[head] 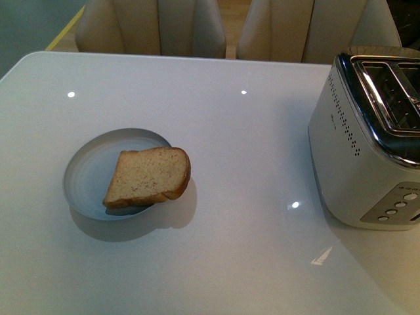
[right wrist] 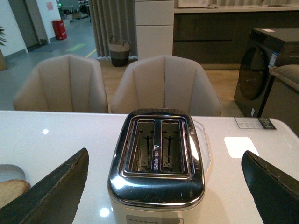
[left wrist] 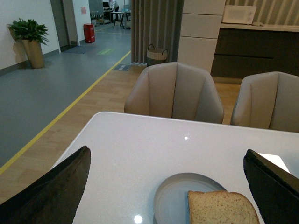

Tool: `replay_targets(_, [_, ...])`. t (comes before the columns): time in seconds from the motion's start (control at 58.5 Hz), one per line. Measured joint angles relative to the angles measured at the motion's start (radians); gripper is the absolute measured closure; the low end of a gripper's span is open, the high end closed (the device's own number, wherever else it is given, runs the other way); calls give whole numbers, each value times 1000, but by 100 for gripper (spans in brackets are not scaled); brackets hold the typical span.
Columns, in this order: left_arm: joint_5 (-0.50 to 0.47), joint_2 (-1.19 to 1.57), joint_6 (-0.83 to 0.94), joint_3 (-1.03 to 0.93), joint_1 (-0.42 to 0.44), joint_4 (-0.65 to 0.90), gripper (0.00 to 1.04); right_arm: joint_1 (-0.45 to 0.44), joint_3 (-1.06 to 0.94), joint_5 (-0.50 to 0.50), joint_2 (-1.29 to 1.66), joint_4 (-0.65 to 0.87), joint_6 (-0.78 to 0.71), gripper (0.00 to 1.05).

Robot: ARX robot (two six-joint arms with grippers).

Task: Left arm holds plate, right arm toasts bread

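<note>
A slice of tan bread (head: 148, 176) lies on the pale grey-blue plate (head: 85, 172), its crust end hanging over the plate's right rim. Neither arm shows in the front view. In the left wrist view my left gripper (left wrist: 168, 184) is open, its black fingers (left wrist: 56, 186) spread wide on either side of the plate (left wrist: 173, 196) and bread (left wrist: 222, 207), above and short of them. My right gripper (right wrist: 166, 186) is open too, with the toaster (right wrist: 156, 186) between its spread fingers (right wrist: 273, 186). Both toaster slots are empty.
The white and chrome toaster (head: 371, 141) stands at the front view's right edge, buttons on its near end. Two beige chairs (head: 151, 26) stand behind the glossy white table (head: 249, 197). A washing machine (right wrist: 264, 70) sits beyond the table.
</note>
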Motion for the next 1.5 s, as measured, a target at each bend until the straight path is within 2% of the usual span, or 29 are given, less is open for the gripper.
replay_targets(0.427, [1, 0, 0, 0, 0, -1, 7, 0, 0, 0, 0, 0, 0, 9])
replay_targets(0.462, [44, 26, -8, 18, 11, -53, 7, 0, 0, 0, 0, 0, 0, 9])
replay_targets(0.53, [175, 208, -31, 127, 44, -269, 7, 0, 0, 1, 0, 0, 0, 9])
replay_targets(0.581, [200, 332, -35, 163, 46, -274, 7, 0, 0, 0, 0, 0, 0, 9])
replay_targets(0.718, [225, 643, -33, 213, 61, -58, 7, 0, 0, 1, 0, 0, 0, 9])
replay_targets(0.855, [220, 1081, -55, 276, 77, 304, 7, 0, 0, 0, 0, 0, 0, 9])
replay_targets(1.094, [182, 1614, -149, 372, 63, 637, 7, 0, 0, 0, 0, 0, 0, 9])
replay_targets(1.35, [113, 2115, -234, 556, 31, 744, 7, 0, 0, 0, 0, 0, 0, 9])
replay_targets(1.504, [108, 2222, -259, 626, 7, 742, 7, 0, 0, 0, 0, 0, 0, 9])
